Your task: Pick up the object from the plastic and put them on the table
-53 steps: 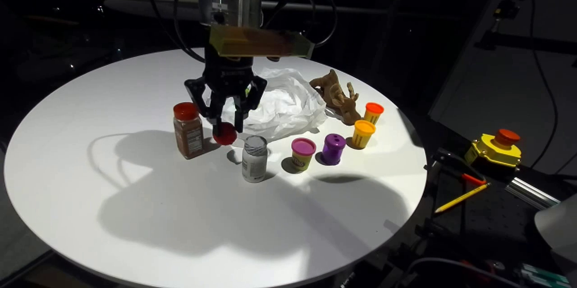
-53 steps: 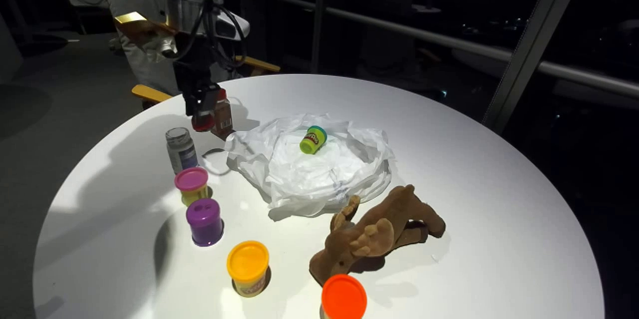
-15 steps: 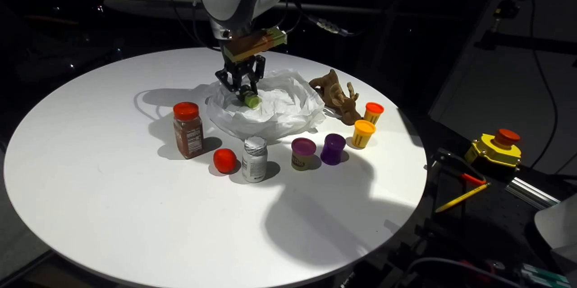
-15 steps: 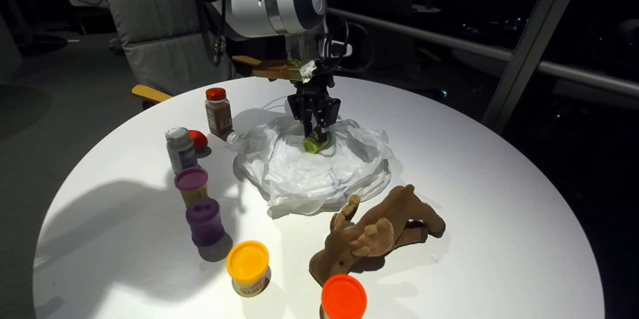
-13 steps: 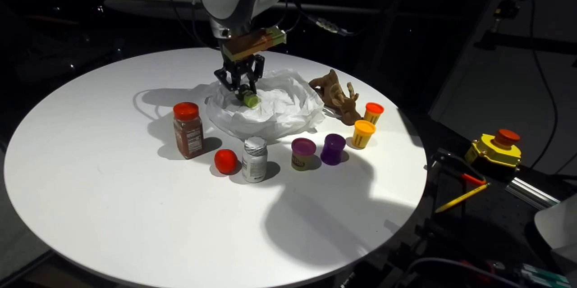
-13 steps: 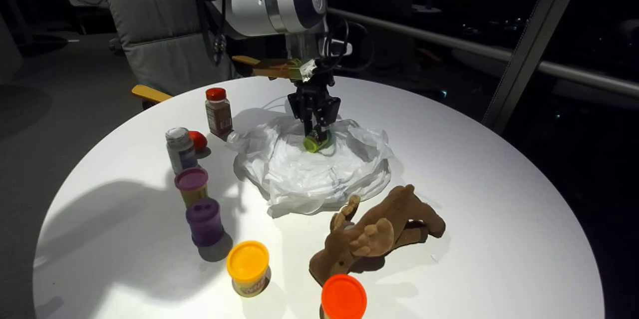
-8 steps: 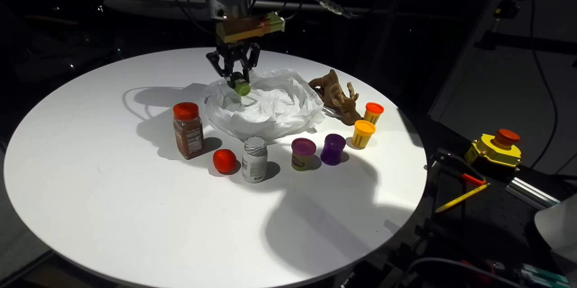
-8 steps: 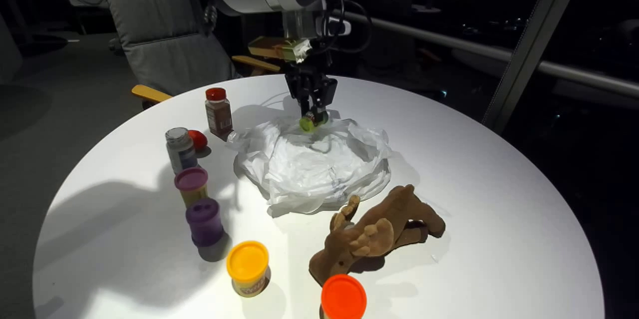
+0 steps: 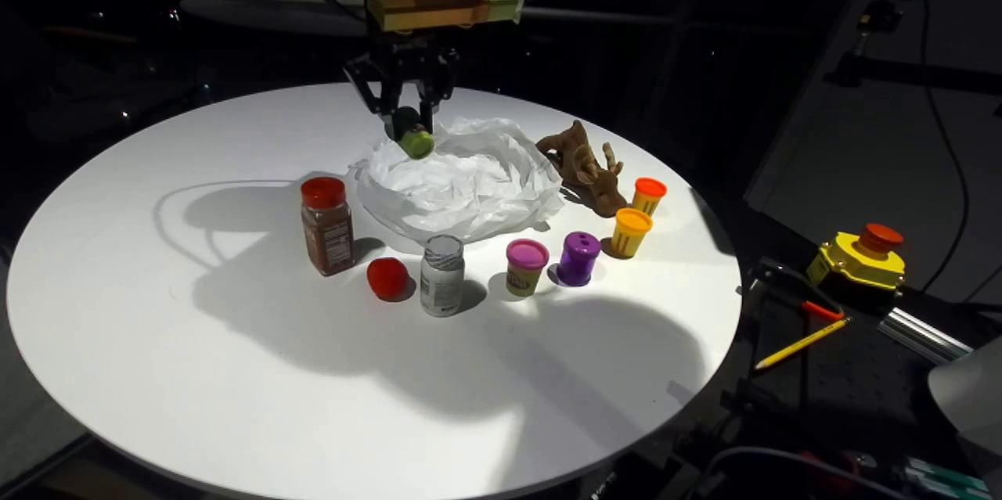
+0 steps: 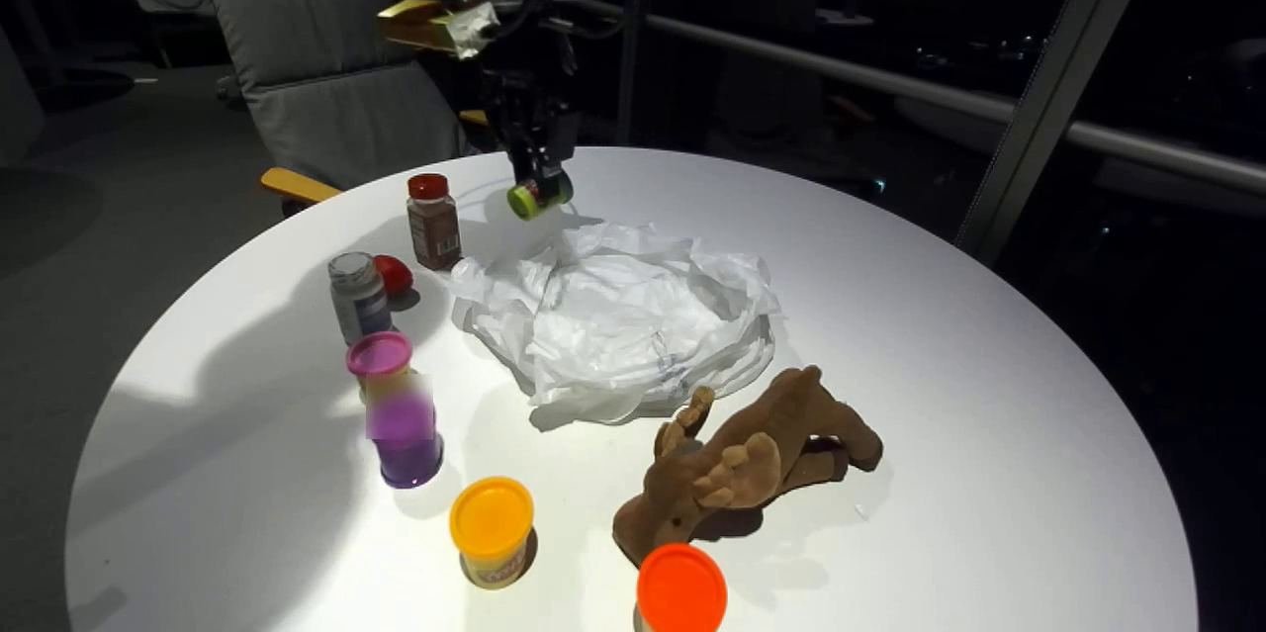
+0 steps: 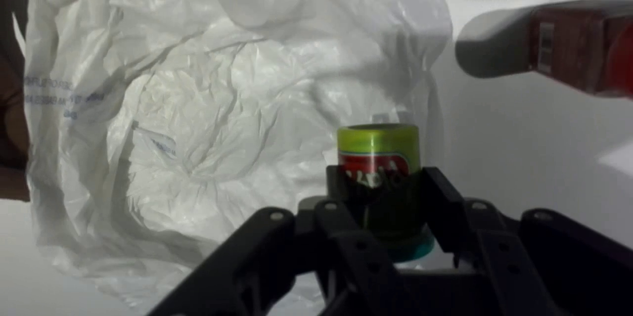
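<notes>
Our end effector [image 11: 384,181] pinches the green-yellow tub [image 11: 378,140] (hanging tilted); once beyond the plastic [image 9: 477,195], we should level it before touching the desk [image 9: 235,390].

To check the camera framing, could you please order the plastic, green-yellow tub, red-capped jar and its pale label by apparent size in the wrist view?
1. Plastic
2. Green-yellow tub and red-capped jar, unranked: the tub is probably nearer, the jar cut off at the edge.
3. Pale label

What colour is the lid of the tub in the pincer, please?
The tub's lid is teal, showing best in the wrist view.
</notes>
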Controlling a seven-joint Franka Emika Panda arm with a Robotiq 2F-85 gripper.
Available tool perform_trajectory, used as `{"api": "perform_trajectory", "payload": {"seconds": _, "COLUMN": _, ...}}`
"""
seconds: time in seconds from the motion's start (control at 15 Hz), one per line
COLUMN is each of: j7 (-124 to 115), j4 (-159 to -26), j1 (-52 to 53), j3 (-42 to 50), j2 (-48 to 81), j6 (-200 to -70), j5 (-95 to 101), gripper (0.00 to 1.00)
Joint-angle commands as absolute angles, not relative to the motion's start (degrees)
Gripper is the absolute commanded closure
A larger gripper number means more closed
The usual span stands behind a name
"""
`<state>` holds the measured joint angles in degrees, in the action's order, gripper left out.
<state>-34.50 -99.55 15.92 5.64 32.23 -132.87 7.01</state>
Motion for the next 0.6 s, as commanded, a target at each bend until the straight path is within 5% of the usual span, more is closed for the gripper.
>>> {"api": "perform_trajectory", "payload": {"seconds": 0.0, "j7": -40.3, "j4": -113.7, "j1": 18.3, "j3": 4.1, "j2": 21.7, "j6": -136.4, "j5": 7.7, "gripper": 0.83}}
{"api": "perform_trajectory", "payload": {"seconds": 0.53, "j7": -54.5, "j4": -137.4, "j1": 20.2, "j3": -2.8, "j2": 3.4, "j6": -137.0, "j5": 10.9, "gripper": 0.83}}
